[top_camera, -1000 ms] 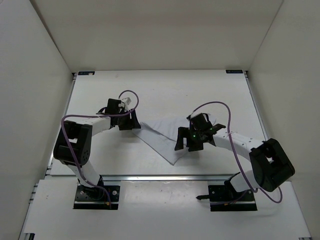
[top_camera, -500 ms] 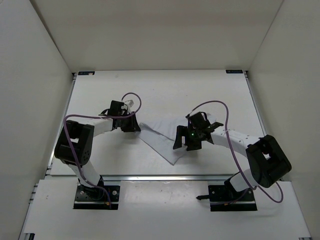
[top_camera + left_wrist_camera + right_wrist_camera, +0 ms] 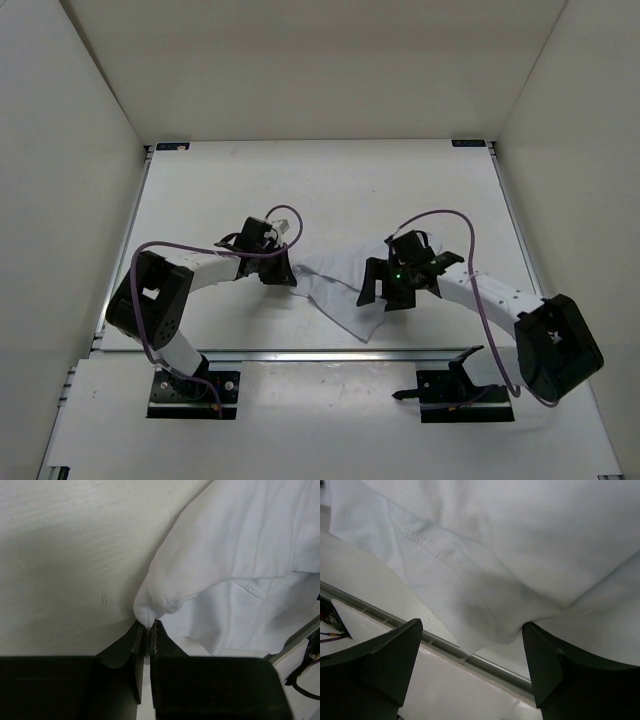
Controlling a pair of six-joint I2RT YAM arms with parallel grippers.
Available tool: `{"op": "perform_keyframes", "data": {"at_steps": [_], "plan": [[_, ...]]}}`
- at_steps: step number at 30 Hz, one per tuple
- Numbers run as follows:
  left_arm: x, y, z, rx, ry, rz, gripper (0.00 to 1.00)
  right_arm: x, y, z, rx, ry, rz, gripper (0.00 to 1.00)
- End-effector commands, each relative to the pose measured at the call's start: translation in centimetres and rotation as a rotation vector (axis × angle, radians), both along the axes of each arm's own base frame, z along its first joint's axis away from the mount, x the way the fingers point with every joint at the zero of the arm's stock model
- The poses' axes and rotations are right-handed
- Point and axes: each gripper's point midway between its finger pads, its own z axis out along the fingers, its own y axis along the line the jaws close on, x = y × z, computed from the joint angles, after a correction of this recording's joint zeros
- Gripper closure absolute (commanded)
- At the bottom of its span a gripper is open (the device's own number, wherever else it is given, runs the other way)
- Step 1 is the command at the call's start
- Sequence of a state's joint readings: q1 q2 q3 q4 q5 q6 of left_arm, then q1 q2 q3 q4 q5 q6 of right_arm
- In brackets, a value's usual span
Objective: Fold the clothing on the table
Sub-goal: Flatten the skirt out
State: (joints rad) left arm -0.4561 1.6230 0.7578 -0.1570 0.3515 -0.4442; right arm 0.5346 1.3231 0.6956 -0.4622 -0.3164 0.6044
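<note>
The clothing (image 3: 335, 287), a thin white piece, lies crumpled on the table (image 3: 320, 190) between my two arms. My left gripper (image 3: 284, 275) is at its left end. In the left wrist view the left gripper (image 3: 148, 626) is shut on a small pinch of the clothing (image 3: 240, 555), which bulges up from the jaws. My right gripper (image 3: 384, 291) hovers over the clothing's right part. Seen from the right wrist, the right gripper (image 3: 472, 642) is open wide, and the clothing (image 3: 495, 545) hangs in folds ahead, one fold brushing its right finger (image 3: 555, 665).
A silver rail (image 3: 300, 353) runs along the table's near edge and shows under the clothing's tip as the rail (image 3: 490, 664) in the right wrist view. White walls (image 3: 90, 200) enclose the table on three sides. Purple cables (image 3: 440, 215) loop over both arms.
My left gripper went from open to shut on the clothing's left end and slid to the right and nearer. The clothing has bunched narrower. The right gripper stayed open and shifted slightly.
</note>
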Motion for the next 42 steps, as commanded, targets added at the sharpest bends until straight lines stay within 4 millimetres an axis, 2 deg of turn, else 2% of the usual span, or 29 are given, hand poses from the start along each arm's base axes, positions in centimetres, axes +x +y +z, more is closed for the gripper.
{"op": "perform_keyframes", "data": {"at_steps": [1, 3, 6, 12, 15, 24, 27, 28, 29, 31, 33, 35, 36, 40, 42], "plan": [[-1.0, 1.2, 0.2, 0.012, 0.015, 0.030, 1.00, -2.1, -0.8, 0.7, 0.019, 0.039, -0.026, 0.22], [-1.0, 2.0, 0.0, 0.023, 0.023, 0.048, 0.99, -3.9, -1.2, -0.1, 0.009, 0.085, -0.031, 0.22], [-0.4, 2.5, 0.0, 0.051, 0.004, 0.049, 1.00, -5.7, -1.0, -0.2, 0.027, 0.141, -0.030, 0.23], [0.1, 2.6, -0.4, 0.076, 0.002, 0.069, 1.00, -6.5, 0.3, -0.2, 0.056, 0.148, 0.010, 0.30], [-0.1, 2.2, -0.4, 0.066, 0.000, 0.058, 1.00, -6.9, 0.9, -0.8, 0.049, 0.170, 0.026, 0.33], [-0.1, 3.3, -0.4, 0.068, 0.000, 0.085, 1.00, -7.3, 1.3, -2.7, -0.027, 0.237, 0.049, 0.49], [-0.1, 3.4, -0.3, 0.070, -0.003, 0.086, 1.00, -6.8, 1.2, -2.9, -0.020, 0.219, 0.032, 0.59], [-0.1, 3.4, -0.2, 0.068, -0.004, 0.084, 1.00, -6.6, 1.0, -3.1, -0.032, 0.221, 0.020, 0.66], [0.1, 3.4, -0.1, 0.063, -0.009, 0.090, 1.00, -6.4, 0.8, -3.2, -0.028, 0.221, 0.007, 0.73], [0.0, 3.5, -0.1, 0.066, -0.003, 0.090, 1.00, -6.1, 0.9, -3.2, -0.033, 0.215, 0.005, 0.93], [0.2, 3.8, 0.2, 0.064, -0.010, 0.100, 1.00, -4.9, 0.4, -2.9, -0.065, 0.175, -0.024, 1.00], [0.3, 3.8, 0.5, 0.067, -0.016, 0.099, 1.00, -3.7, -1.0, -2.8, -0.110, 0.157, -0.073, 1.00], [0.1, 4.1, 0.6, 0.067, -0.013, 0.109, 1.00, -2.6, -1.2, -2.1, -0.111, 0.120, -0.080, 1.00], [-0.1, 3.8, 1.8, 0.037, -0.027, 0.108, 1.00, 3.2, -5.0, 0.9, -0.076, 0.001, -0.221, 1.00], [-0.9, 2.9, 2.3, -0.002, -0.026, 0.079, 1.00, 7.3, -7.5, 3.8, -0.088, -0.109, -0.253, 1.00]]}}
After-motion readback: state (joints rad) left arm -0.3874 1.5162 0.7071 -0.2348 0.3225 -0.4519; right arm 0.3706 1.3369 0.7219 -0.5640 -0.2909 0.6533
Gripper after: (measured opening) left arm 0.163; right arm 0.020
